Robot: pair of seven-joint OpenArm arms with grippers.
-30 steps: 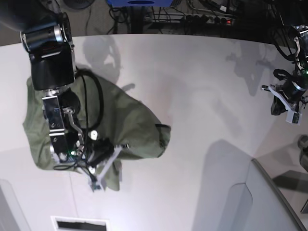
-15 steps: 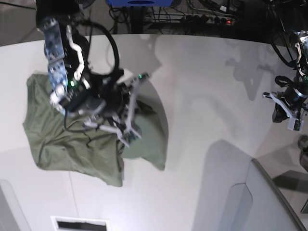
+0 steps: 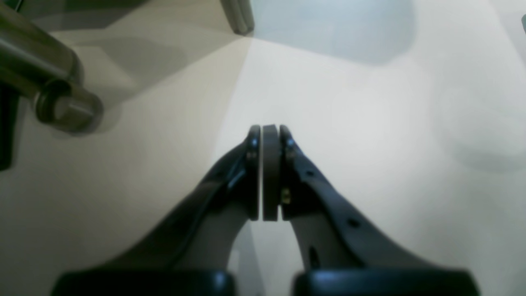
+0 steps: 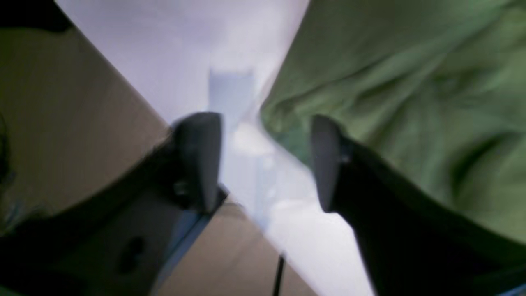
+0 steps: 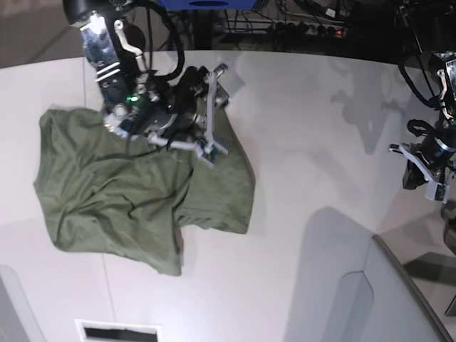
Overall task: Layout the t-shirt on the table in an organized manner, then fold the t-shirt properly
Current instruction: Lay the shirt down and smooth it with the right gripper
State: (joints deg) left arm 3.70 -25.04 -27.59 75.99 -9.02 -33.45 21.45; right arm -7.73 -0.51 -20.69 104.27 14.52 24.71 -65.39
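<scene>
Two arms are seen in the base view. The right gripper (image 5: 214, 107) is found at the upper left of that frame, above the upper right corner of the t-shirt (image 5: 135, 192). In the right wrist view its jaws are seen spread apart, with a corner of the olive-green cloth and white table (image 4: 172, 45) surface seen between them; the edge of the olive-green cloth (image 4: 411, 102) lies just beside the right-hand finger (image 4: 324, 164) and fills the right half of that frame. Whether the finger touches the cloth cannot be told, as the picture is blurred.

The t-shirt is spread in a crumpled, uneven shape over the left part of the table (image 5: 306, 142) in the base view. Its fabric is heavily wrinkled, a fold runs down its middle, and a corner hangs toward the lower centre of the garment. Part of its upper edge is hidden behind the right arm.

The left gripper (image 5: 427, 167) is held at the far right edge of the base view, well apart from the t-shirt. In the left wrist view its pads (image 3: 271, 172) are pressed flat together with nothing caught between them, above bare white table (image 3: 370, 123). A metal tube (image 3: 53, 90) is seen at the upper left of that frame, out of focus.

A grey-white raised panel (image 5: 399, 299) occupies the lower right corner of the base view.
</scene>
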